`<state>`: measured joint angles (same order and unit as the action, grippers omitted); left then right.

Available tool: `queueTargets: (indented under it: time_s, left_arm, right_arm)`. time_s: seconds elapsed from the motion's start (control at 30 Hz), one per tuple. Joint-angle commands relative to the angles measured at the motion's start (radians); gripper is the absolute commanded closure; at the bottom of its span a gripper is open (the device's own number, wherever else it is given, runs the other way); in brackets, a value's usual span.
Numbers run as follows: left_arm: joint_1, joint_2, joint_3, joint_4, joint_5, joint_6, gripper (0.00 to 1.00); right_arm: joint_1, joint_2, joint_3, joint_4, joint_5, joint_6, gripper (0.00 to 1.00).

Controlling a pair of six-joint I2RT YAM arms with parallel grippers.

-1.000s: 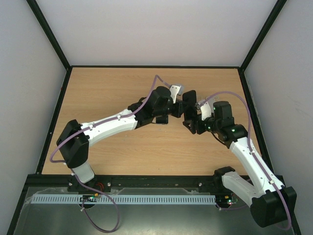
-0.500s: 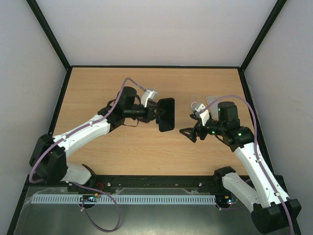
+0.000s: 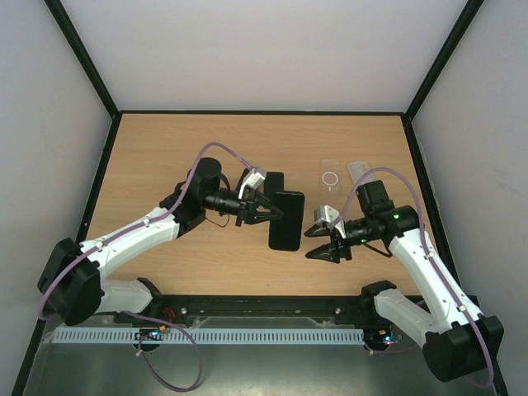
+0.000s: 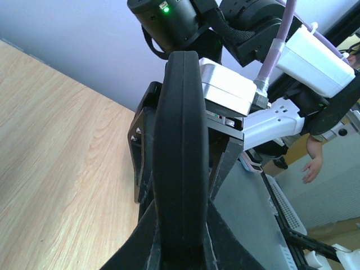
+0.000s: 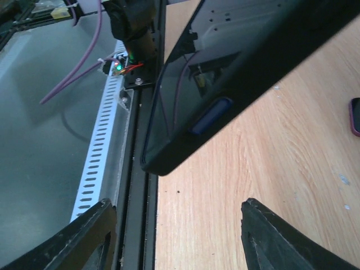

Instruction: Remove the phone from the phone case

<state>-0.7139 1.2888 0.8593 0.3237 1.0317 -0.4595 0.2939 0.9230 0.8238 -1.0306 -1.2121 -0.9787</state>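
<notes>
A black phone hangs above the middle of the table, with my left gripper shut on its left edge. In the left wrist view the phone stands edge-on, clamped at the bottom between the fingers of the left gripper. A clear phone case with a white ring lies flat on the table at the back right, apart from the phone. My right gripper is open just right of the phone's near end and holds nothing. In the right wrist view the phone's corner hangs ahead of the right gripper.
A small pale clear piece lies beside the case near the table's right edge. The black front rail and a slotted white strip run along the near edge. A dark pink-rimmed object shows at the right margin.
The two grippers have separated. My left arm carried the phone left, then toward the front. My right arm swung down toward the near edge with its jaws apart, uncovering the clear case.
</notes>
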Motion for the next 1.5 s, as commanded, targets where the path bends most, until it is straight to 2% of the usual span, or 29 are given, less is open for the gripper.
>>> queueTargets:
  time_s: [0.0, 0.23, 0.5, 0.6, 0.7, 0.8, 0.87, 1.07, 1.23, 1.47]
  left_arm:
    - [-0.018, 0.016, 0.023, 0.143, 0.038, -0.044, 0.97]
    - [-0.052, 0.056, 0.040, 0.185, 0.042, -0.080, 0.97]
    - [-0.077, 0.091, 0.061, 0.179, 0.049, -0.085, 0.97]
    - [-0.078, 0.114, 0.061, 0.227, 0.084, -0.150, 0.97]
    - [-0.079, 0.144, 0.059, 0.314, 0.123, -0.247, 0.97]
    - [-0.083, 0.150, 0.058, 0.327, 0.116, -0.278, 0.97]
    - [-0.088, 0.150, 0.063, 0.315, 0.105, -0.282, 0.97]
    - [-0.108, 0.157, 0.069, 0.322, 0.105, -0.298, 0.97]
    - [-0.110, 0.156, 0.069, 0.304, 0.100, -0.284, 0.97]
    - [-0.126, 0.187, 0.064, 0.463, 0.147, -0.464, 0.97]
  right_arm:
    - [0.010, -0.017, 0.019, -0.048, -0.055, -0.056, 0.42]
    - [0.013, -0.061, -0.006, 0.032, -0.081, 0.024, 0.52]
    - [0.014, -0.075, -0.016, 0.005, -0.044, -0.042, 0.61]
    - [0.013, -0.083, -0.013, -0.061, -0.002, -0.166, 0.61]
    - [0.013, -0.106, -0.009, -0.068, 0.039, -0.201, 0.60]
    - [0.013, -0.112, 0.001, -0.093, 0.055, -0.247, 0.50]
    - [0.013, -0.107, 0.008, -0.101, 0.056, -0.258, 0.48]
    - [0.013, -0.111, 0.006, -0.026, 0.086, -0.184, 0.54]
    - [0.014, -0.107, 0.002, -0.021, 0.050, -0.157, 0.56]
    - [0.013, -0.114, -0.014, 0.072, 0.179, -0.132, 0.62]
